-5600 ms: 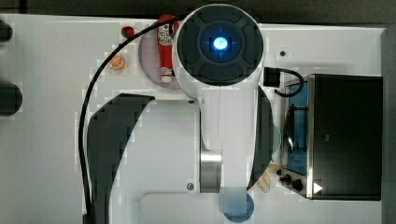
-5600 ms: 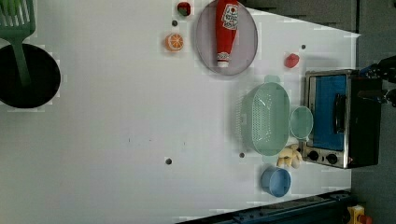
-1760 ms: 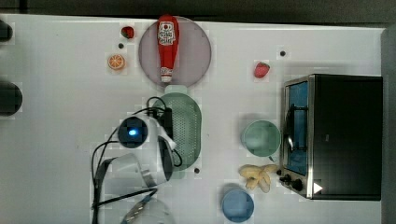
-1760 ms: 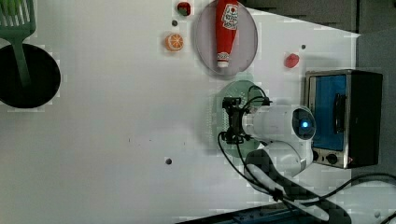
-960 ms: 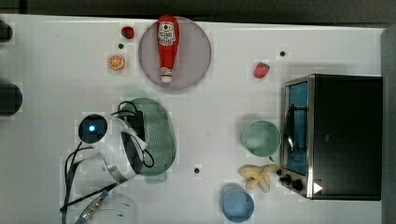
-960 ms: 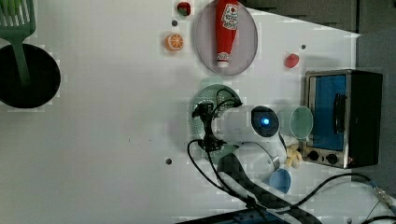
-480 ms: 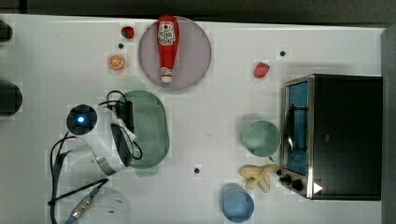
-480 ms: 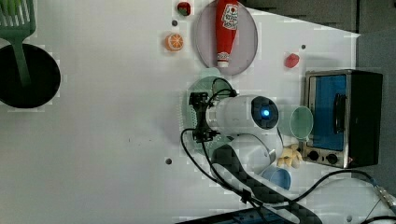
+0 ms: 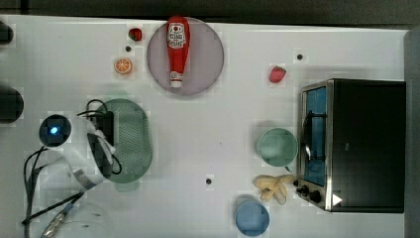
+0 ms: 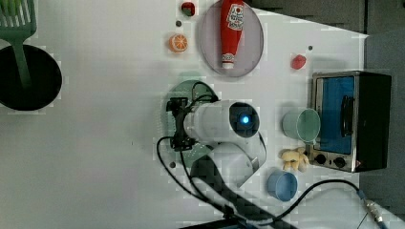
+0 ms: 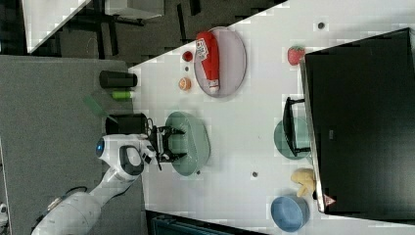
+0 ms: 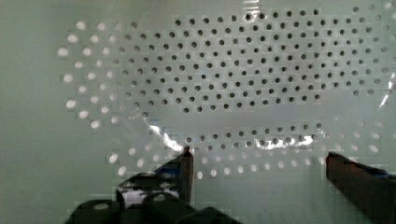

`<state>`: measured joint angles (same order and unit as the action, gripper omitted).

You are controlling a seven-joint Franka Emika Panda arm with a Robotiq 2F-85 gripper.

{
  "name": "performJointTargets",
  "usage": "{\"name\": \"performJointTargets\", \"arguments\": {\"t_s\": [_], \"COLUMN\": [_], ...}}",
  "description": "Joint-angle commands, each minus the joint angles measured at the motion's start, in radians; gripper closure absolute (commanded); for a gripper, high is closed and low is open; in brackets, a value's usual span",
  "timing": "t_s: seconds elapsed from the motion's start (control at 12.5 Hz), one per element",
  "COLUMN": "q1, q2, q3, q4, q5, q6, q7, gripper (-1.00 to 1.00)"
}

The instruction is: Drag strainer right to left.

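White table [image 9: 223,124]; claw [image 12: 257,163] spread wide inside strainer [image 9: 131,141], fingertips near perforated floor.

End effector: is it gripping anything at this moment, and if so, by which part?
Nothing is gripped. The end effector stands open inside the strainer, with its fingers down against the perforated inner surface, not pinching the rim or wall.
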<state>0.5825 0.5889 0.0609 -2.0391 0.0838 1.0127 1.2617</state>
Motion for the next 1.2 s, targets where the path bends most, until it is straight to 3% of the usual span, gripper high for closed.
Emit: {"name": "performJointTargets", "arguments": {"t_s": [0.08, 0.96, 1.2], "q1": [0.035, 0.103, 0.102], "q2": [0.016, 0.083, -0.003], "q3": [-0.011, -0.013, -0.059], "q4": [0.053, 0.167, 0.150], "q5": [0.035, 0.034, 0.019], "q6": [-0.013, -0.012, -0.178], "q7": [0.060, 0.143, 0.000], "gripper": [-1.00, -1.00, -1.00]}}
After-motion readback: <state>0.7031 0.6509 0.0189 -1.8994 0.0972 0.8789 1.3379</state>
